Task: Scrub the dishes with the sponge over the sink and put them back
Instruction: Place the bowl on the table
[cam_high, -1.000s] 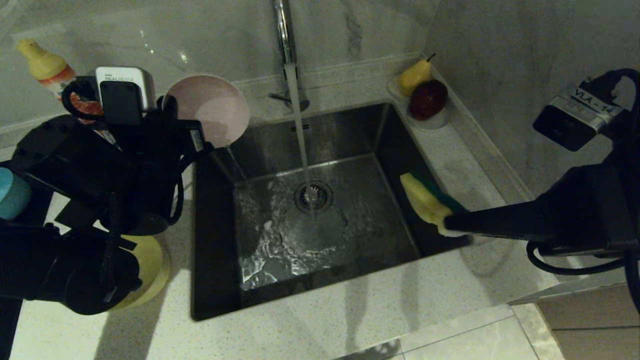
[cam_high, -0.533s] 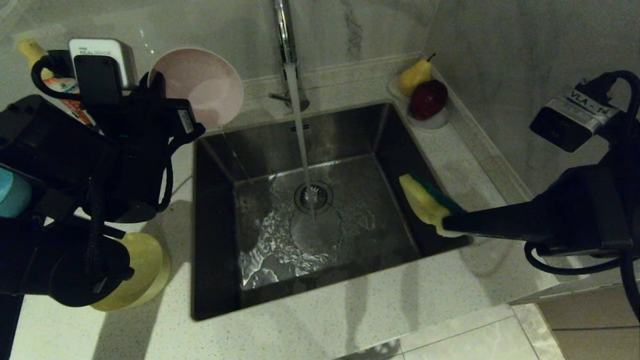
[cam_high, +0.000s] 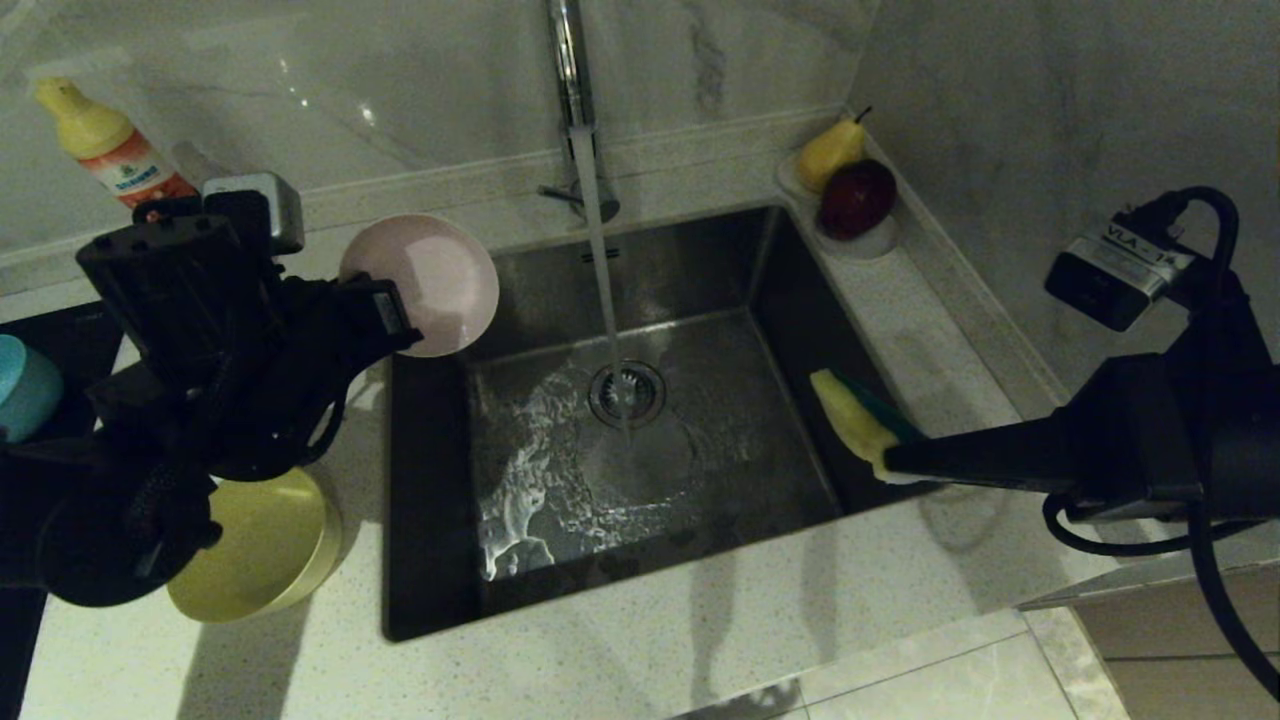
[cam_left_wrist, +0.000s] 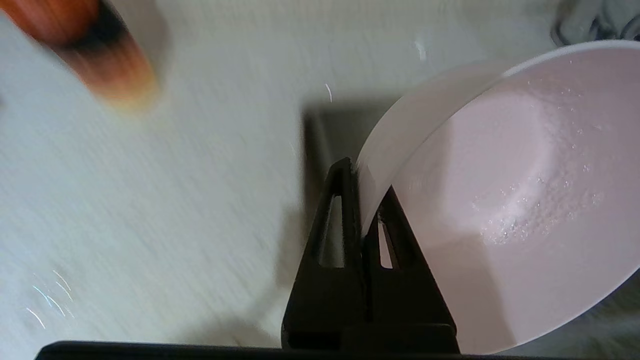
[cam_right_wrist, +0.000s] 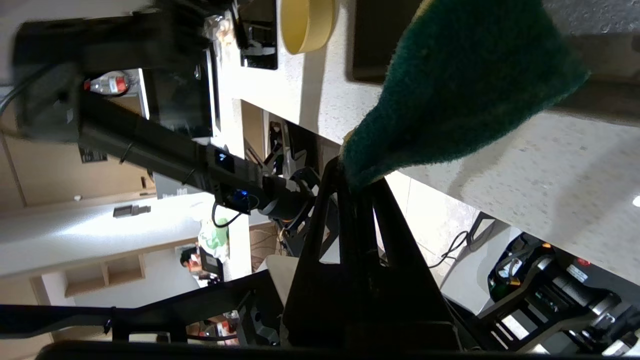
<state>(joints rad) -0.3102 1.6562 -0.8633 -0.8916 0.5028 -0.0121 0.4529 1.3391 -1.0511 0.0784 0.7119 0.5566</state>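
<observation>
Two hands are working: the left hand (cam_left_wrist: 367, 200) is pinching the rim of the pale pink bowl (cam_high: 425, 282) above the steel sink's (cam_high: 640, 430) left edge, light, rigid, wet and probably slippery. The right hand (cam_right_wrist: 357, 187) is clamping the soft, compressible sponge (cam_high: 858, 422) over the sink's right side.
</observation>
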